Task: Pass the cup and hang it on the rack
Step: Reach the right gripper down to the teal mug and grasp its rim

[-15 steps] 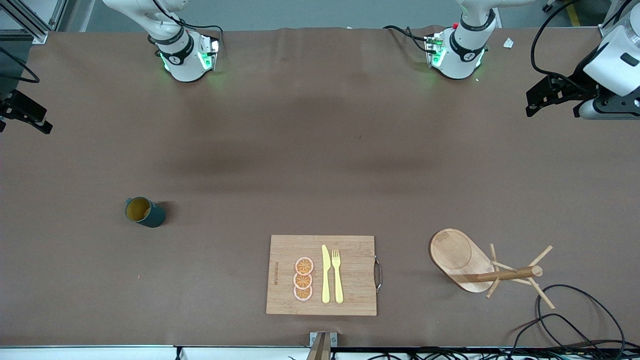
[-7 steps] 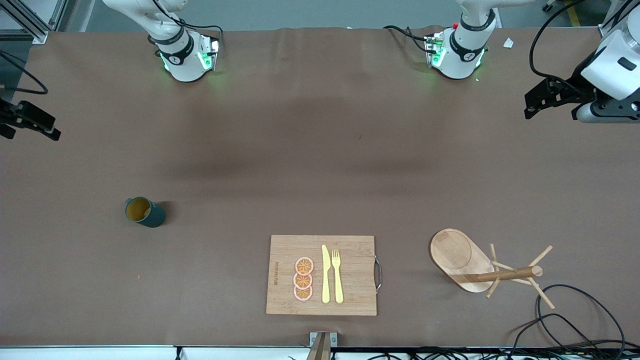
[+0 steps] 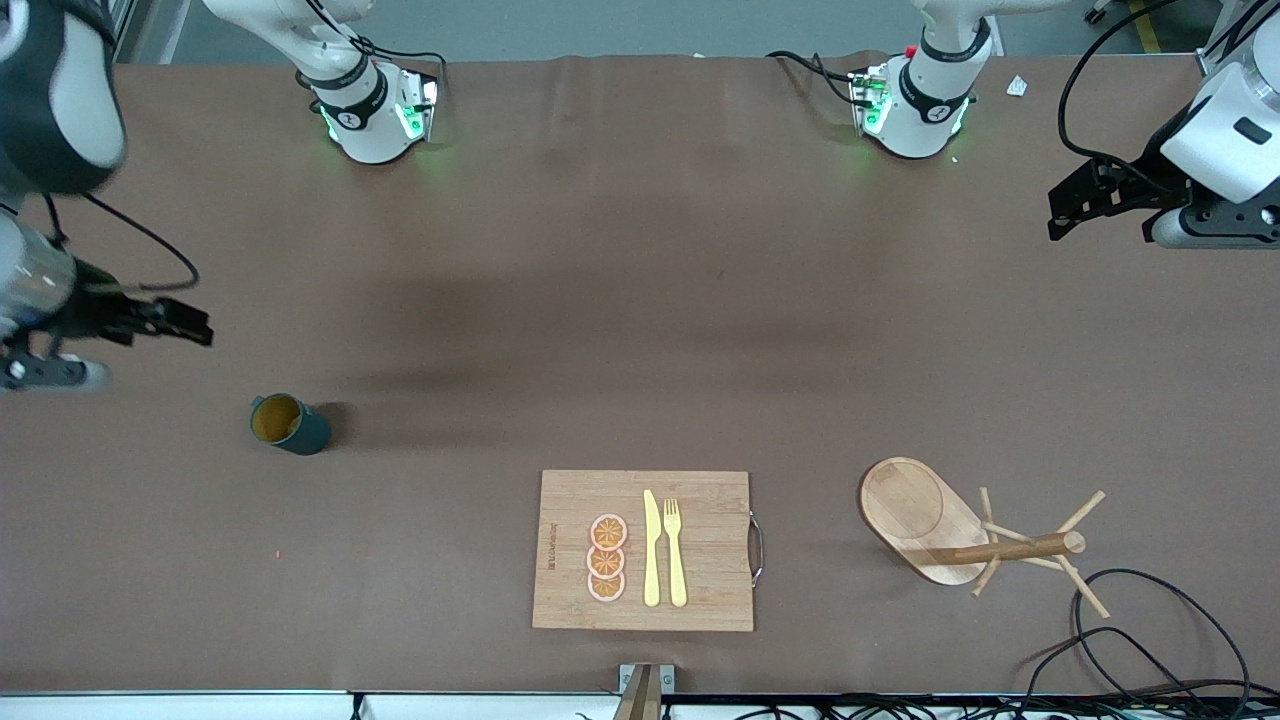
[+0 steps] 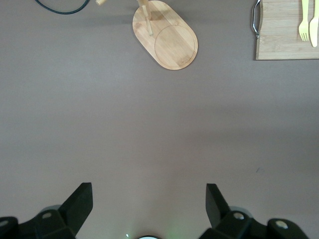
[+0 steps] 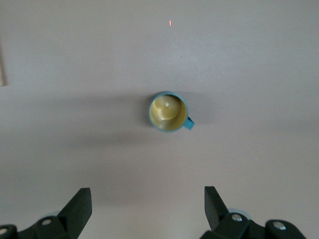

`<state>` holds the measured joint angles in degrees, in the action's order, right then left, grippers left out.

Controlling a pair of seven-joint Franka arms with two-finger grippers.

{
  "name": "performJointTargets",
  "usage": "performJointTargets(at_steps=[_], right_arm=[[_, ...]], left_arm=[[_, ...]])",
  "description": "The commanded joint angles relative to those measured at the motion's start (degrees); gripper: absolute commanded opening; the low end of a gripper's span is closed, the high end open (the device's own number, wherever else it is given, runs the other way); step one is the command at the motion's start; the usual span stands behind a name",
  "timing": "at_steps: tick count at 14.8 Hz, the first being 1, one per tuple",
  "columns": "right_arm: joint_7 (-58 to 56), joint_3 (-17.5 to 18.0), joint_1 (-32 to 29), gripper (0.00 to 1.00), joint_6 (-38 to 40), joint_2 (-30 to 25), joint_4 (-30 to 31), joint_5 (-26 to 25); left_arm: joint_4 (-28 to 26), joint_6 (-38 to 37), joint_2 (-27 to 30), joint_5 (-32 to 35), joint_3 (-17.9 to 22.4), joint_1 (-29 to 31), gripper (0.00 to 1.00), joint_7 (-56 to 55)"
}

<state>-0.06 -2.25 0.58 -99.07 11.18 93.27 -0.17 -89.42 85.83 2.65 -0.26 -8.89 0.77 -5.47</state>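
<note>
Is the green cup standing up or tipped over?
Standing up. The cup shows its round mouth and empty tan bottom from straight above.

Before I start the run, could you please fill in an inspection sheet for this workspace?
Surface: brown table, flat.
Job's things: cup upright on the table toward the right arm's end; rack standing toward the left arm's end, nothing hung on its pegs.
Clutter: cutting board between them, carrying three orange slices, a knife and a fork.
Grippers: right gripper open, empty, in the air near the cup; left gripper open, empty, above the table's left-arm end.
Cables: black cable looped beside the rack.
Surroundings: two other white robot arms at the table's back edge, floor beyond.
</note>
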Motion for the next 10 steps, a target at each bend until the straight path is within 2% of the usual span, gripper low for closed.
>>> performJointTargets(at_steps=[1,7,10], right_arm=[[1.20,-0.12,-1.01,1.00,-6.03,4.36,2.09,-0.36],[1.38,-0.12,-2.16,1.00,-19.03,13.86,6.04,1.04],[1.38,-0.12,-1.81,1.00,-20.55,16.58,6.49,3.51]], left_arm=[[0.38,0.66,-0.19,0.70,-0.25,0.29,1.00,0.55],[0.30,1.01,-0.72,0.70,-0.34,0.11,1.00,0.55],[0.03,1.27,-0.63,0.70,-0.34,0.20,1.00,0.55]])
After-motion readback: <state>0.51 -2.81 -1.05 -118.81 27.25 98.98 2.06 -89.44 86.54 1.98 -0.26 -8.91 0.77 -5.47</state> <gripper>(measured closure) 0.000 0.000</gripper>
